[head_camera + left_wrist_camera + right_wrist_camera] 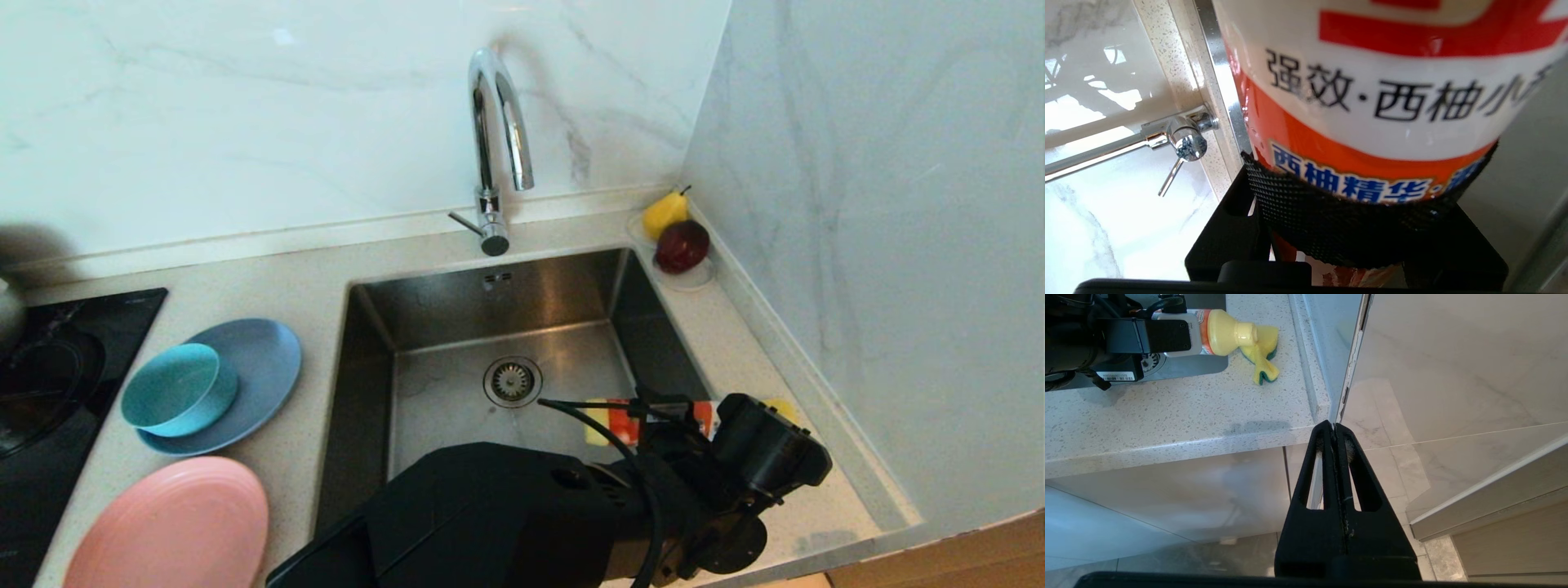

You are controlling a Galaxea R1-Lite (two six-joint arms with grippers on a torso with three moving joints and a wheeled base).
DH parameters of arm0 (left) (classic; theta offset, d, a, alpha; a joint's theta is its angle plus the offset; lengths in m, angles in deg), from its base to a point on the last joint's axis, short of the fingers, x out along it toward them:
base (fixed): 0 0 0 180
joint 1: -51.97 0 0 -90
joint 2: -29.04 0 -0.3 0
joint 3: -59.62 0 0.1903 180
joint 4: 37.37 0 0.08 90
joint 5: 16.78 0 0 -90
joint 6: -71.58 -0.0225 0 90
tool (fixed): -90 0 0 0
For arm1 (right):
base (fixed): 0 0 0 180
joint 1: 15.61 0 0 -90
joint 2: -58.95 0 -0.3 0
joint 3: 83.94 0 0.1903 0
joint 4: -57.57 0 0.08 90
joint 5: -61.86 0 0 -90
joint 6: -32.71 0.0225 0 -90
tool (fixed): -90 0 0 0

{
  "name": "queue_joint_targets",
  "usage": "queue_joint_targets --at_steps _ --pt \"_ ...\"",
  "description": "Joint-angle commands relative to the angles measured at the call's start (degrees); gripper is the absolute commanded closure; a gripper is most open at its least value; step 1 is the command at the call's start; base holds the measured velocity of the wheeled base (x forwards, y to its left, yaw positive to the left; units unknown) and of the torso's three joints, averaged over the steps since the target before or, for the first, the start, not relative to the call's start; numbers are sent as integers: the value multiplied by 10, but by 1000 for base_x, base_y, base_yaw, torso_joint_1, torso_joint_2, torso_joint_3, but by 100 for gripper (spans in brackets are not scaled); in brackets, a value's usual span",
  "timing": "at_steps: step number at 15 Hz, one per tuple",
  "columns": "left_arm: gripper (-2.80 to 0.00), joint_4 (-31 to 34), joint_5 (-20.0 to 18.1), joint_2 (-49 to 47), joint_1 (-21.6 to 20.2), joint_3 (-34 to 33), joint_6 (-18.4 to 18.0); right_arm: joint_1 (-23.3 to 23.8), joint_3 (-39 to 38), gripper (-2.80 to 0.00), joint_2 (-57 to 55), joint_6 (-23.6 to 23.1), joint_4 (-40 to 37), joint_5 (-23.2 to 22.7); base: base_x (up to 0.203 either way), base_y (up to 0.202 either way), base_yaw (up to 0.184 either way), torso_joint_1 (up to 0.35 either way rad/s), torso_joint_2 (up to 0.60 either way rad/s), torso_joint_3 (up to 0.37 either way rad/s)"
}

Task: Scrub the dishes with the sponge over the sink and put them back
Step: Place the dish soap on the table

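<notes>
Left tool [1167, 335] clamps a detergent bottle [1372, 102], tipped over the sponge [1263, 355]

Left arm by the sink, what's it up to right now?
The left gripper holds a dish soap bottle tipped on its side, its yellow nozzle end over the sponge on the counter right of the sink. The pink plate, grey-blue plate and teal bowl sit untouched left of the sink. The right gripper is shut, parked just past the front counter edge, above counter height.
</notes>
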Motion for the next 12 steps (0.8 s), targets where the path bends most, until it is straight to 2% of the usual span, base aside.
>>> queue_joint_targets --at_steps 1,5,12 --pt "0 -8 4 -1 0 0 -1 0 0 0 0 0 0 -1 0 0 0 0 0 0" --pt "0 -36 6 4 0 0 -3 0 0 0 0 0 0 0 0 0 0 0 0 0" --pt "0 -26 7 1 1 -2 -11 0 0 0 0 0 0 0 0 0 0 0 0 0"
